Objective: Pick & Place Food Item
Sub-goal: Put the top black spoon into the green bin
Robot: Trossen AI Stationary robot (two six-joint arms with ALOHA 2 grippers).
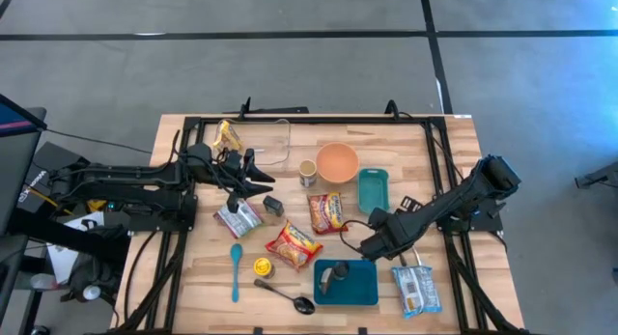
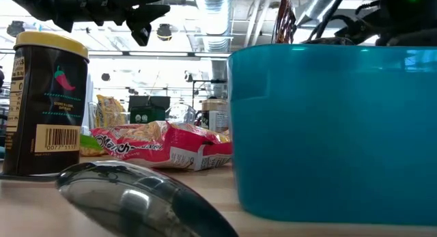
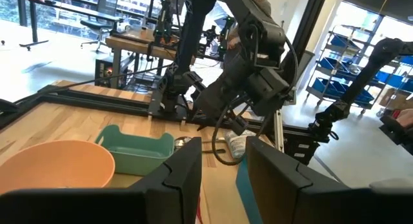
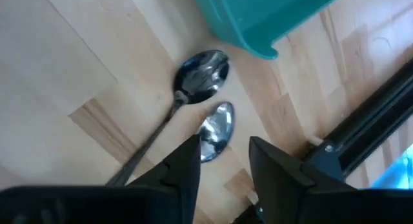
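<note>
On your far left in the high view, the left gripper [image 1: 259,181] hangs left of centre with its fingers [image 3: 177,179] parted and nothing between them. Just below it you have a silver food packet [image 1: 238,218] and a small dark block [image 1: 273,207]. Lower left: a blue spoon [image 1: 235,270], a yellow-lidded spice jar [image 1: 262,267] and a metal spoon [image 1: 286,295]. Centre: a red snack bag [image 1: 293,245], with a red-and-yellow noodle packet [image 1: 326,212] above it. Upper centre: a clear container [image 1: 275,140], a small cup [image 1: 307,173] and an orange bowl [image 1: 337,162]. Right of centre: a green tray [image 1: 373,190] and a teal bin [image 1: 348,282]. The right gripper [image 1: 359,246] sits just above the bin, empty, fingers [image 4: 181,172] apart. Lower right: a blue-white pouch [image 1: 415,288].
</note>
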